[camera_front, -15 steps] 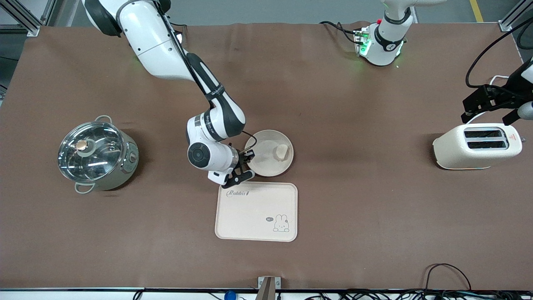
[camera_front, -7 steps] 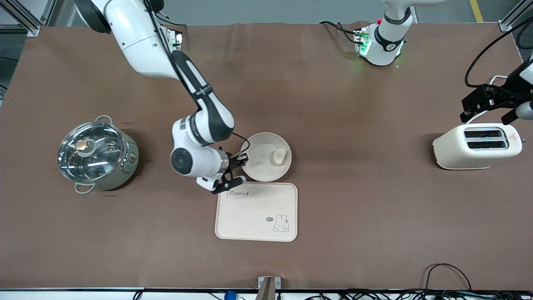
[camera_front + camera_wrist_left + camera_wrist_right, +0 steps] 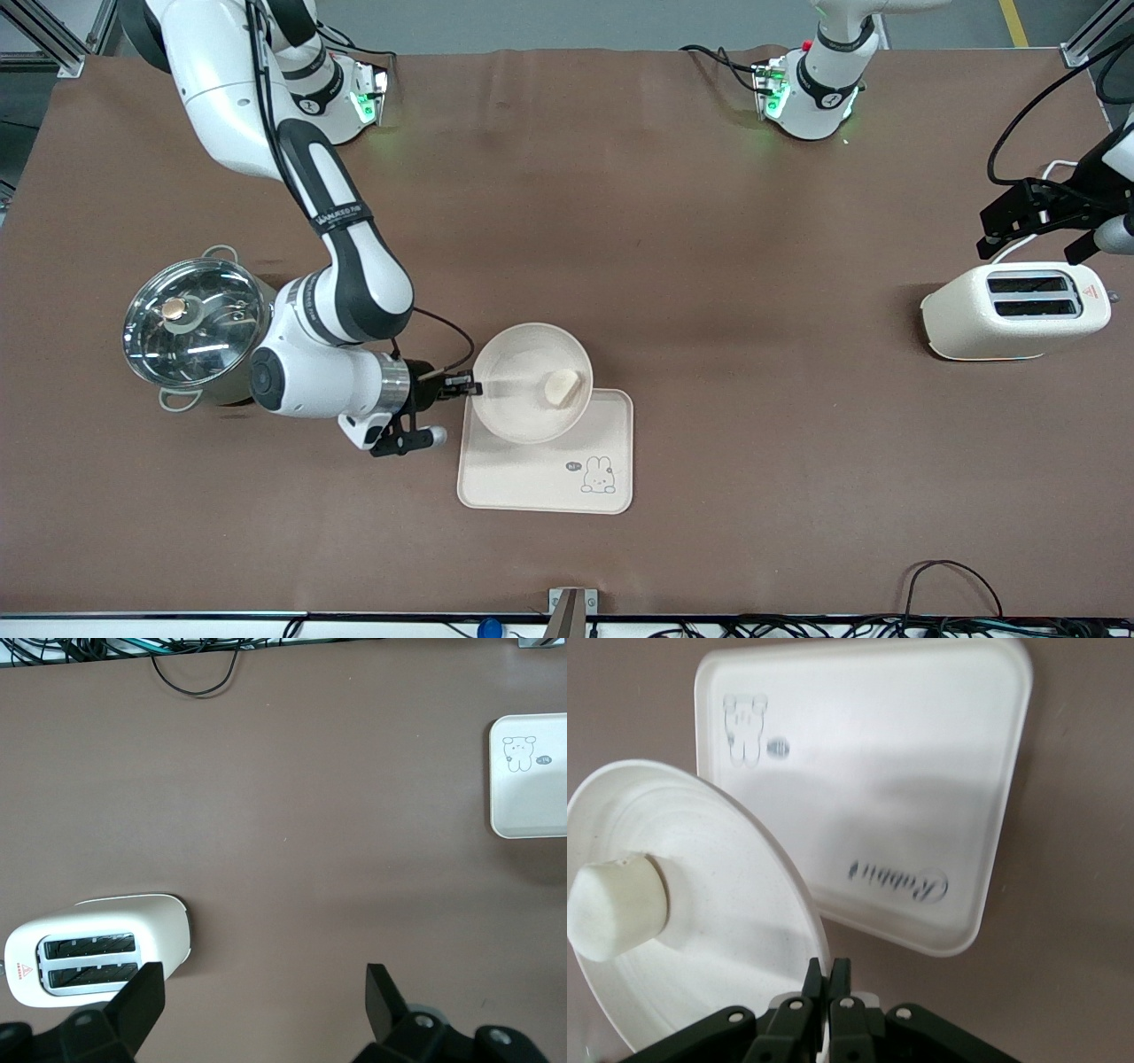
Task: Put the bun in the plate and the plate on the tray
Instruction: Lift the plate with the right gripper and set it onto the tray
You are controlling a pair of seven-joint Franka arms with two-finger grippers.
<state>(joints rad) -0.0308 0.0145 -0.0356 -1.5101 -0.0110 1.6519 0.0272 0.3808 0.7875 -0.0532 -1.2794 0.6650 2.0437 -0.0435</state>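
Note:
My right gripper (image 3: 468, 387) (image 3: 828, 966) is shut on the rim of the round cream plate (image 3: 518, 372) (image 3: 735, 904). It holds the plate in the air over the part of the tray (image 3: 540, 483) (image 3: 904, 771) that bears the "Rabbit" lettering. The pale bun (image 3: 562, 386) (image 3: 616, 908) lies inside the plate, away from the gripped rim. The rabbit drawing shows on the tray's uncovered part. My left gripper (image 3: 1035, 239) (image 3: 266, 973) waits open and empty above the toaster (image 3: 1014, 310) (image 3: 97, 948).
A steel pot with a glass lid (image 3: 204, 328) stands at the right arm's end of the table, close beside the right arm's wrist. The cream toaster stands at the left arm's end. Cables run along the table edge nearest the front camera.
The right arm has lifted the plate with the bun off the table beside the tray and carried it over the tray. The left arm has not moved.

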